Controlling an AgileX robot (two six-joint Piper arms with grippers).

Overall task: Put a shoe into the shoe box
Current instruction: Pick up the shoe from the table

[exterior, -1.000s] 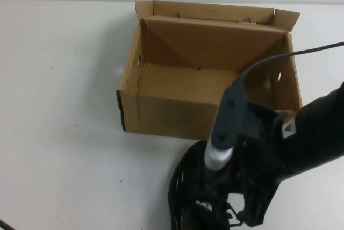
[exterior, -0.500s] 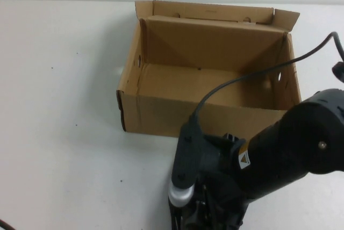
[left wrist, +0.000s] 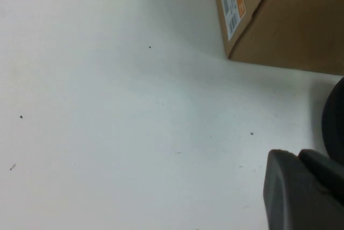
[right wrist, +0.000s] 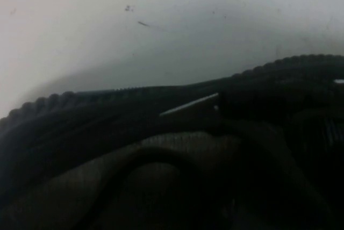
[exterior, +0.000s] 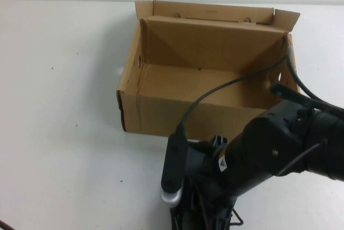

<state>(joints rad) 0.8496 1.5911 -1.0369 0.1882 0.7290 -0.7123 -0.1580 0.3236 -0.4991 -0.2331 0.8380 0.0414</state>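
Shoe [exterior: 185, 216] lies on the white surface [exterior: 64, 133] at the near edge, in front of the open shoe box [exterior: 209, 74] and outside it. Right hand [exterior: 207, 208] sits directly over the shoe, arm hiding most of it; its wrist view shows ridged sole and dark upper below white surface. Finger state cannot be told. Left hand [left wrist: 301, 192] hangs high over bare surface near the box corner; it is shut on nothing.

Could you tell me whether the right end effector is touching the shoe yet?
Cannot tell. In the high view the right arm hides the right end effector above the shoe; the right wrist view shows only shoe and white surface.
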